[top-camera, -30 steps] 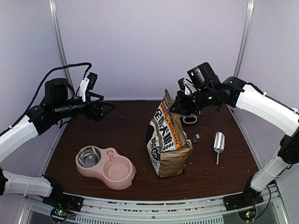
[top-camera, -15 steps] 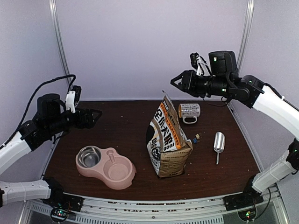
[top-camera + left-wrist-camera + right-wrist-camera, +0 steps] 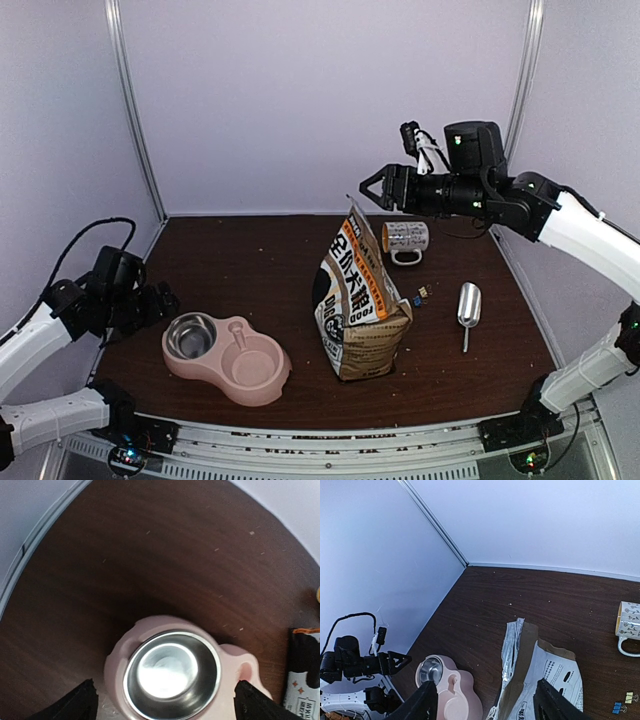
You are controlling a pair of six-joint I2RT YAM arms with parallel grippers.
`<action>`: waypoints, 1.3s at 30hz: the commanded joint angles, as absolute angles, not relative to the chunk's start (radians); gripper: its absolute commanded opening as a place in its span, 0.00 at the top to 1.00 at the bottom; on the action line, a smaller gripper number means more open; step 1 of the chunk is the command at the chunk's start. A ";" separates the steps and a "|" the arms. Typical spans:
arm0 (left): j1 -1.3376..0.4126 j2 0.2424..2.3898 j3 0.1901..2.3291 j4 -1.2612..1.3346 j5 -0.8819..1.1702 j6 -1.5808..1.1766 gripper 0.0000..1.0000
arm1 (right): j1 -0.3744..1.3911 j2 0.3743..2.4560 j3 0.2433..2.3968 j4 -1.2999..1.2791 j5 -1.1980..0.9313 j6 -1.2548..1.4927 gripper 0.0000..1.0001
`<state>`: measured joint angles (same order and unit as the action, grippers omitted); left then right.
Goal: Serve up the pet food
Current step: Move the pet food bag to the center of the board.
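The kraft-brown dog-food bag (image 3: pixel 360 300) stands upright mid-table, its foil-lined mouth (image 3: pixel 511 647) gaping at the top. The pet food itself is hidden inside the bag. My right gripper (image 3: pixel 375 188) hovers open just above and behind the bag's top; in the right wrist view its fingers (image 3: pixel 421 703) stand wide apart with nothing between them. My left gripper (image 3: pixel 163 299) is low at the left, open, beside the pink double bowl (image 3: pixel 232 362). In the left wrist view its fingertips (image 3: pixel 75 706) straddle the bowl's steel insert (image 3: pixel 172 675) from above, not touching it.
A silver scoop (image 3: pixel 468 304) lies right of the bag. A patterned mug (image 3: pixel 405 238) lies on its side behind it, and small binder clips (image 3: pixel 420 294) sit by the bag's right side. Crumbs dot the dark wooden table (image 3: pixel 260 270). Walls close in on three sides.
My right gripper opened, let go of the bag's top and rose up and right. My left arm dropped from high at the left to beside the pink bowl.
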<state>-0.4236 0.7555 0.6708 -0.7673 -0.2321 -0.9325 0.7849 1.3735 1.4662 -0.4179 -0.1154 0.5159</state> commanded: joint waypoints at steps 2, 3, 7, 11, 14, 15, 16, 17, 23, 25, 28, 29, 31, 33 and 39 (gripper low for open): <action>-0.388 0.813 0.614 -0.881 -0.224 -1.076 0.04 | 0.781 1.351 1.449 -0.391 -0.103 0.477 0.32; -0.387 0.818 0.606 -0.891 -0.222 -1.095 0.07 | 0.781 1.351 1.450 -0.393 -0.103 0.474 0.32; -0.384 0.799 0.549 -0.894 -0.213 -1.169 0.15 | 0.781 1.340 1.432 -0.396 -0.088 0.460 0.31; -0.384 0.797 0.490 -0.830 -0.168 -1.180 0.19 | 0.781 1.332 1.407 -0.386 -0.071 0.457 0.29; -0.384 0.843 0.476 -0.783 -0.140 -1.168 0.24 | 0.781 1.334 1.402 -0.382 -0.074 0.457 0.29; -0.384 0.862 0.478 -0.772 -0.142 -1.158 0.26 | 0.781 1.335 1.402 -0.381 -0.076 0.458 0.29; -0.384 0.880 0.481 -0.765 -0.146 -1.150 0.28 | 0.781 1.335 1.401 -0.381 -0.078 0.458 0.29; -0.385 0.895 0.482 -0.755 -0.152 -1.141 0.31 | 0.781 1.333 1.398 -0.380 -0.078 0.457 0.29; -0.383 1.011 0.501 -0.685 -0.148 -1.068 0.43 | 0.782 1.330 1.384 -0.376 -0.075 0.457 0.28; -0.383 1.046 0.513 -0.680 -0.166 -1.044 0.48 | 0.781 1.329 1.379 -0.374 -0.074 0.458 0.28; -0.382 1.075 0.538 -0.682 -0.218 -1.016 0.55 | 0.782 1.327 1.369 -0.373 -0.069 0.457 0.28; -0.382 1.084 0.550 -0.680 -0.237 -1.005 0.55 | 0.782 1.327 1.368 -0.373 -0.067 0.456 0.28; -0.378 1.109 0.577 -0.672 -0.262 -0.971 0.56 | 0.781 1.327 1.366 -0.373 -0.065 0.454 0.28; -0.371 1.159 0.614 -0.669 -0.279 -0.933 0.56 | 0.781 1.327 1.363 -0.372 -0.064 0.453 0.28; -0.333 1.312 0.729 -0.649 -0.305 -0.796 0.64 | 0.781 1.310 1.341 -0.371 -0.050 0.450 0.27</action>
